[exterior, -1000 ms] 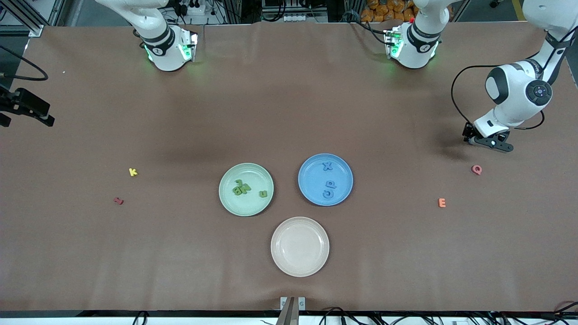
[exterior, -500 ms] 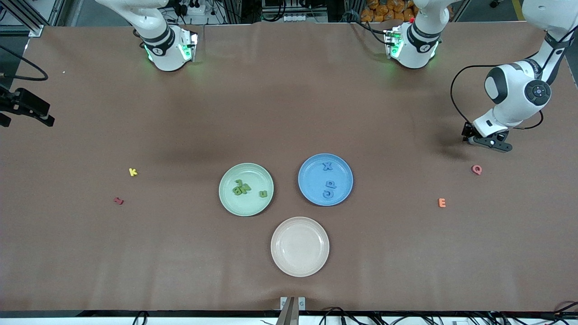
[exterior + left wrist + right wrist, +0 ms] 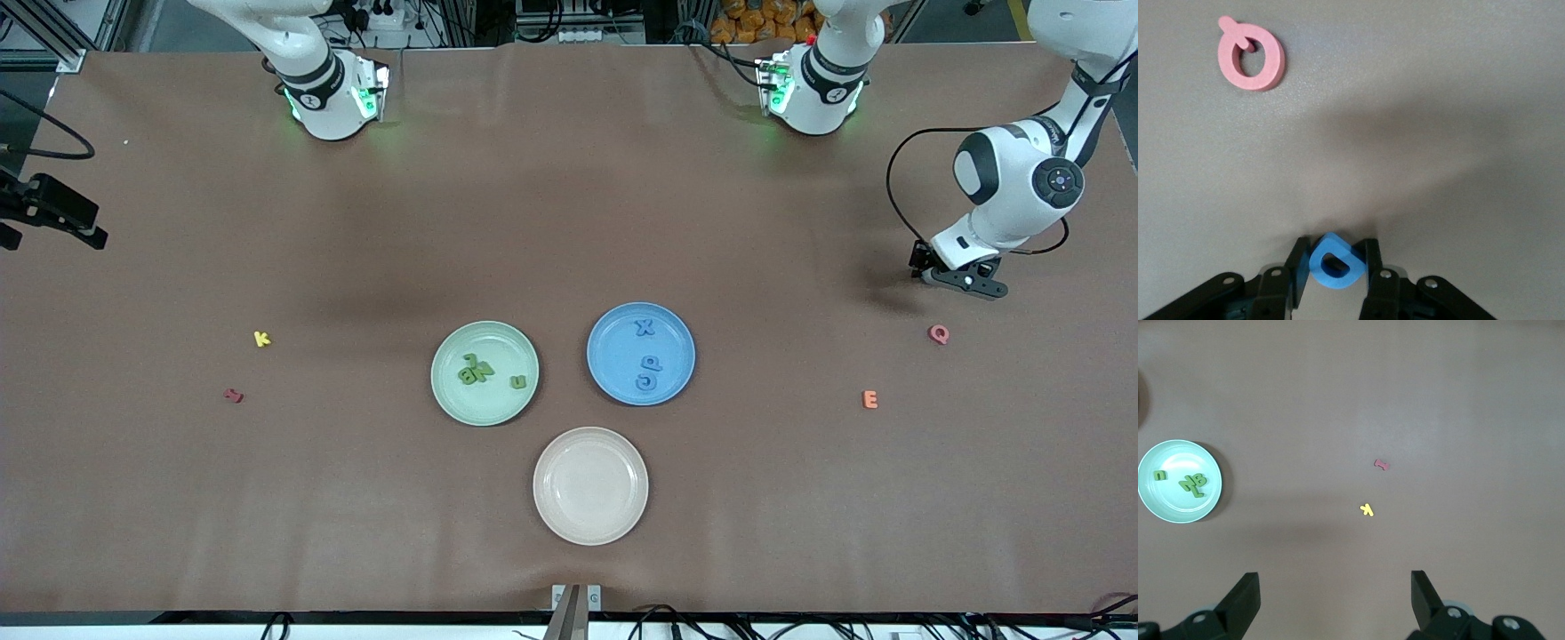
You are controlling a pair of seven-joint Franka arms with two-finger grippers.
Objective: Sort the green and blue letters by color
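Observation:
My left gripper (image 3: 958,277) (image 3: 1335,250) is low at the left arm's end of the table, shut on a blue D (image 3: 1336,263) pinched between both fingers. On the blue plate (image 3: 618,356) lie a blue X (image 3: 645,327), P (image 3: 653,363) and G (image 3: 645,382). The green plate (image 3: 498,404) (image 3: 1178,510) holds a cluster of green letters (image 3: 476,369) (image 3: 1193,483) and one hook-shaped piece (image 3: 518,381) apart from them. My right gripper (image 3: 1335,593) is open and empty, high over the right arm's end of the table.
A pink Q (image 3: 938,334) (image 3: 1271,63) lies close to the left gripper, and an orange E (image 3: 870,399) nearer the camera. A yellow K (image 3: 261,338) (image 3: 1367,510) and a dark red letter (image 3: 233,396) (image 3: 1382,464) lie toward the right arm's end. A beige plate (image 3: 590,485) stands bare.
The left hand has stayed in place. The right arm and everything on the plates have stayed put.

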